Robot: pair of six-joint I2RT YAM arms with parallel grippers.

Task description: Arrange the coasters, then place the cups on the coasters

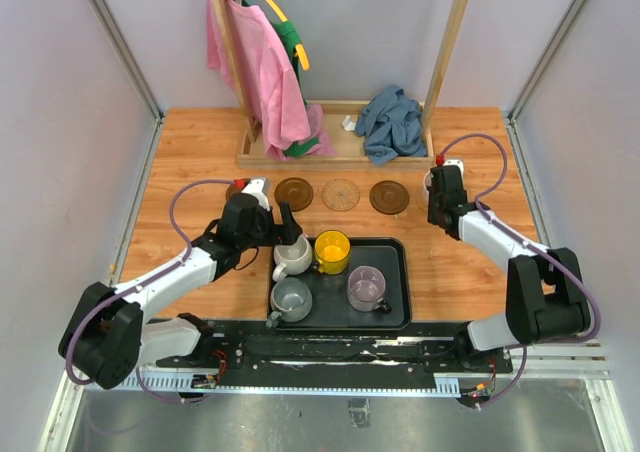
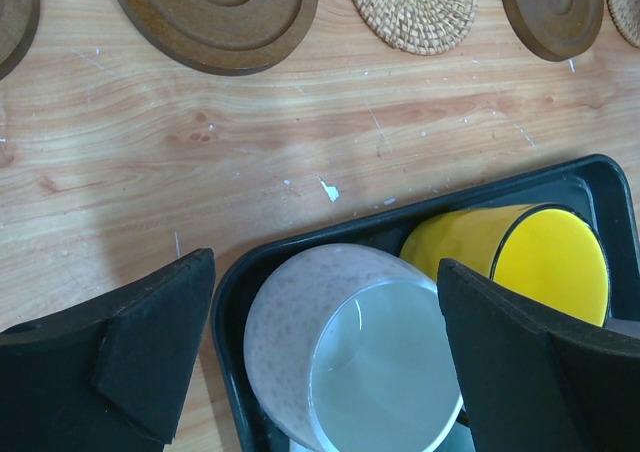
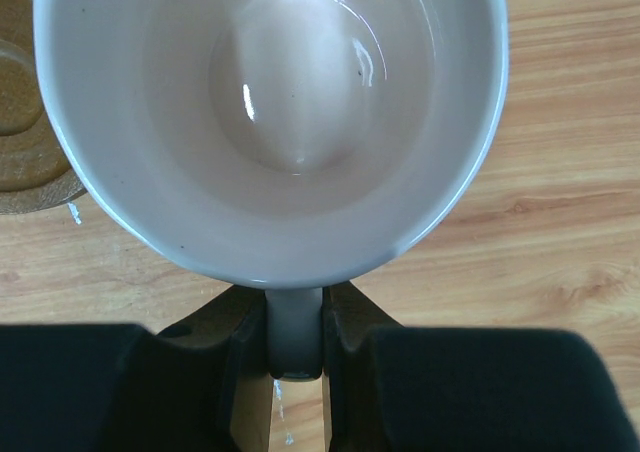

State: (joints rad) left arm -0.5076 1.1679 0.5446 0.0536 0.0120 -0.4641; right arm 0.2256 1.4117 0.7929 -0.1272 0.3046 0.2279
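Sitting in tray (image 1: pixel 397 264): four mugs (image 1: pixel 332 252) | right gripper (image 3: pixel 295 344) clamping white mug (image 3: pixel 280 122) | left gripper (image 2: pixel 322 322) spread

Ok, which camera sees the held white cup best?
The right wrist view: the white cup fills it, its handle pinched in the right end effector. From the top, that end effector hides nearly all of it. The left wrist view doesn't show it.

Wooden rack (image 1: pixel 345 144) bears pink garment (image 1: pixel 262 72) and blue cloth (image 1: pixel 392 122) behind black tray (image 1: pixel 392 264)
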